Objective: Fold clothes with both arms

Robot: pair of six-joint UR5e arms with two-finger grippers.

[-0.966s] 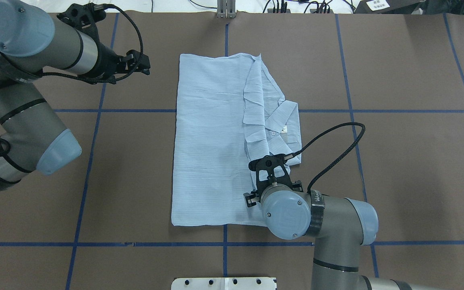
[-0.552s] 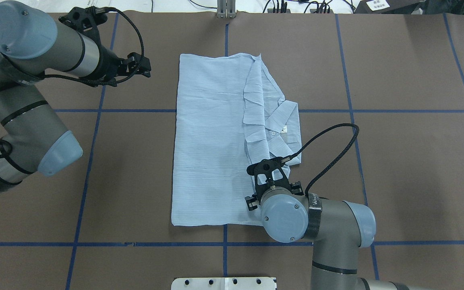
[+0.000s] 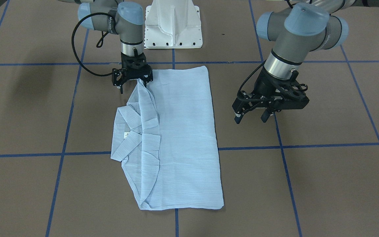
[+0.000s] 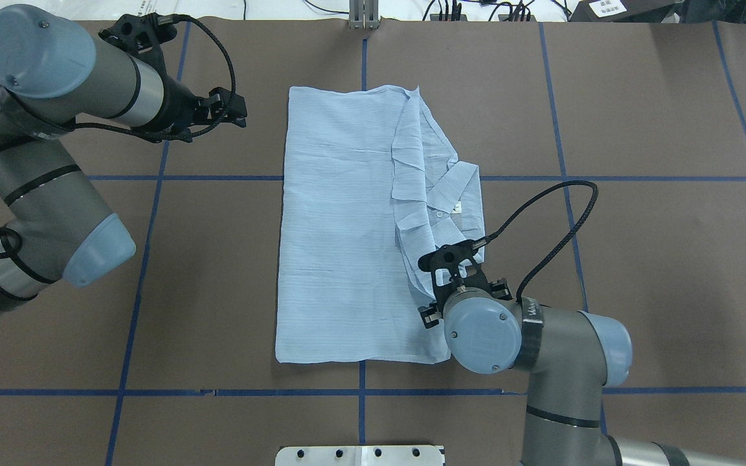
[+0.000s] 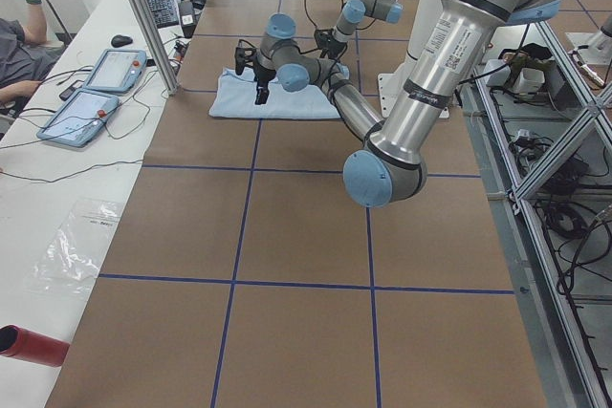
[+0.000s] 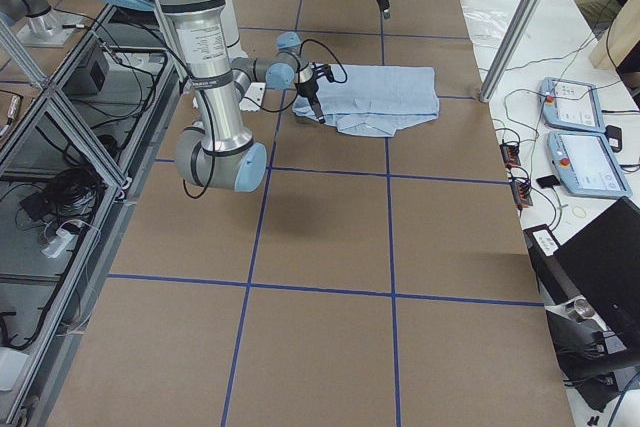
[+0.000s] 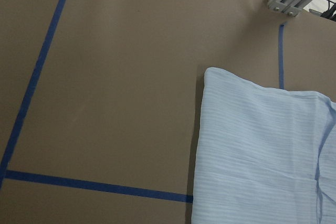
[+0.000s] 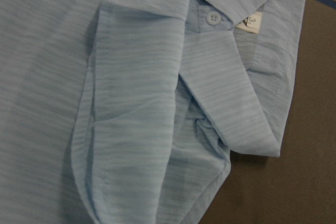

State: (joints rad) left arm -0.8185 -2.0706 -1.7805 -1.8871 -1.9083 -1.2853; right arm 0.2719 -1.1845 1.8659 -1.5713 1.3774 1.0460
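Nearest the robot, right gripper (image 3: 133, 87) sits low over the shirt's (image 4: 334, 226) folded-in edge, jaws apart, nothing pinched. Shirt's half-folded, flat on the table (image 4: 638, 259). Farther out, left gripper (image 3: 250, 119) hovers beside it, jaws apart. Guessing both need to pinch edges next.

Light: bright and even from overhead; I get a flat, matte bench (image 4: 638, 259).
Shadows: soft, faint smudges on the bench; a thin dark line under the shirt (image 7: 252, 150) edge.
Focus: my fixed views are sharp; the right wrist close-up is slightly soft.
Cast: cool, bluish.
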